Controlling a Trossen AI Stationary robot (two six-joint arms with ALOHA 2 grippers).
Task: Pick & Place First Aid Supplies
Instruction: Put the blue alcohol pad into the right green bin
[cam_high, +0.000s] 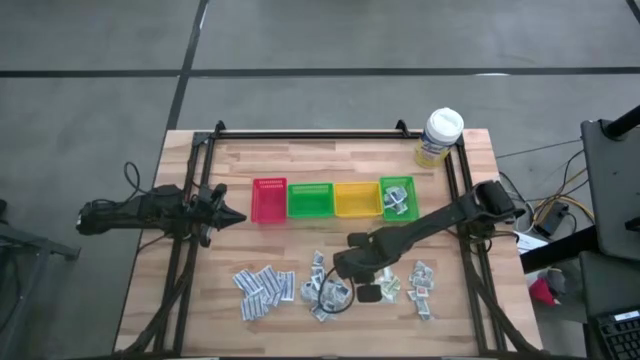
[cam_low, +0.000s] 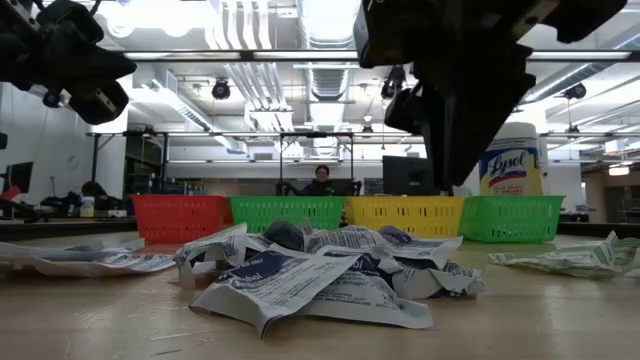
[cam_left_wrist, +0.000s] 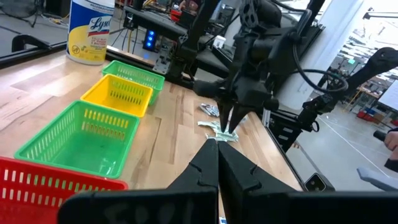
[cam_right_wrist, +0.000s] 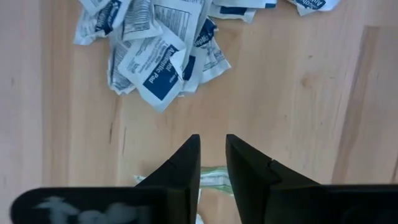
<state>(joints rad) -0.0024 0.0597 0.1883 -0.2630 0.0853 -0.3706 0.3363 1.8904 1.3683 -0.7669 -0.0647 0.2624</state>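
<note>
While my left arm lies stretched at mid-left of the high view, its left gripper (cam_high: 236, 217) pressed together and pointing at the red bin (cam_high: 269, 200), my right arm reaches diagonally from the right edge down toward lower centre. The right gripper (cam_right_wrist: 212, 152) points straight down at bare wood, fingers spread by a narrow gap, pinching nothing I can see. A pile of white-blue sachets (cam_right_wrist: 158, 43) lies just ahead; a pale green sachet (cam_right_wrist: 214, 178) shows beneath the fingers.
</note>
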